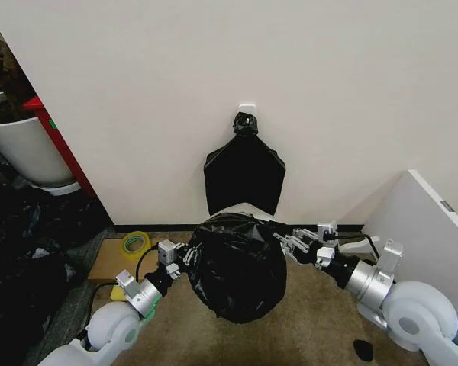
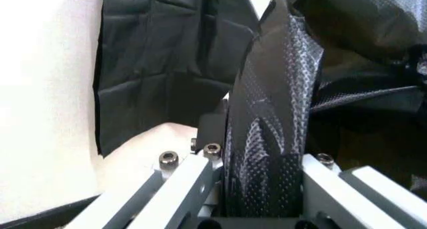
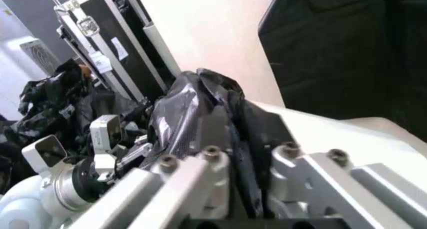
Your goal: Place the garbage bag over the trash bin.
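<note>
Left gripper [image 1: 177,257]: clenched on a fold of the garbage bag [image 1: 237,263] at the bag's left side; the film runs up between its jaws in the left wrist view.
Right gripper [image 1: 299,242]: grasping the bag's opposite edge, film bunched between its jaws.
Garbage bag: draped as a dome over the trash bin by the wall, stretched between both grippers.
Trash bin [image 3: 333,134]: cream rim beside the right gripper's jaws, under the bag.
Behind: flat bag bundle [image 1: 244,175] hanging on the wall.
Risk: thin film could tear or slip if the arms pull unevenly; the light bin might tip.
</note>
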Motion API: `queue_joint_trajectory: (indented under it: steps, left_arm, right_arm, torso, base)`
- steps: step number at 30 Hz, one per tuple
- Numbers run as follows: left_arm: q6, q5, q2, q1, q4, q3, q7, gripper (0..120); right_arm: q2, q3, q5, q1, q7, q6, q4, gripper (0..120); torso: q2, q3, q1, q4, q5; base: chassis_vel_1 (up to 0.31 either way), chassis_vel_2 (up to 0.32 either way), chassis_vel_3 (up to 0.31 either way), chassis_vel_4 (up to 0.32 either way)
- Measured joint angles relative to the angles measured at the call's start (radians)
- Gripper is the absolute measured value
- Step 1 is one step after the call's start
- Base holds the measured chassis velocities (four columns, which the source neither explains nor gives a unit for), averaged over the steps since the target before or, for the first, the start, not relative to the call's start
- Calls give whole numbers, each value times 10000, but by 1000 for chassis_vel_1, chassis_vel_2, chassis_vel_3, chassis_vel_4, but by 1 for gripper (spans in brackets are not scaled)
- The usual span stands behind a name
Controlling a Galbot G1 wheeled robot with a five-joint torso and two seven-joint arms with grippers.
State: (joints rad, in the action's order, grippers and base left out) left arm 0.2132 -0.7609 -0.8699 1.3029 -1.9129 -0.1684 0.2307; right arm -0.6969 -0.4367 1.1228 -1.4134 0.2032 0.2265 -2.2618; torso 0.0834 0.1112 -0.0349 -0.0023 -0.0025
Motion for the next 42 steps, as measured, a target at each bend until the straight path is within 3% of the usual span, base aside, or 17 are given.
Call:
queue_joint_trajectory:
  steps: [1, 9, 19, 34, 39, 42]
  left_arm:
    - [-1, -1, 0, 0, -7, 8, 7, 1]
    - [15, 73, -18, -4, -18, 19, 94, 1]
    - [1061, 1369, -44, -87, 21, 129, 814, 1]
    - [1273, 1575, -110, -204, -44, 191, 896, 1]
    - [1041, 1557, -144, -182, -49, 230, 492, 1]
    - [772, 1696, -223, -187, 29, 251, -378, 1]
  right_arm:
    - [1, 1, 35, 0, -5, 8, -11, 0]
    - [-19, -12, 272, 37, -161, 15, -70, 0]
    - [9, 209, 650, 655, -707, 18, 919, 0]
    - [-48, 538, -393, 759, -536, -39, 2051, 0]
    - [-142, 427, -554, 658, -558, -102, 1984, 0]
    - [-290, 237, -703, 583, -791, -335, 1891, 10]
  torso:
    - [0, 0, 0, 0, 0]
    - [0, 0, 0, 0, 0]
    - [0, 0, 0, 1, -1]
    - [0, 0, 0, 0, 0]
    - [0, 0, 0, 0, 0]
    - [0, -1, 0, 0, -1]
  base:
    - [0, 0, 0, 0]
    - [0, 0, 0, 0]
    - [0, 0, 0, 0]
    - [0, 0, 0, 0]
    - [0, 0, 0, 0]
    - [0, 0, 0, 0]
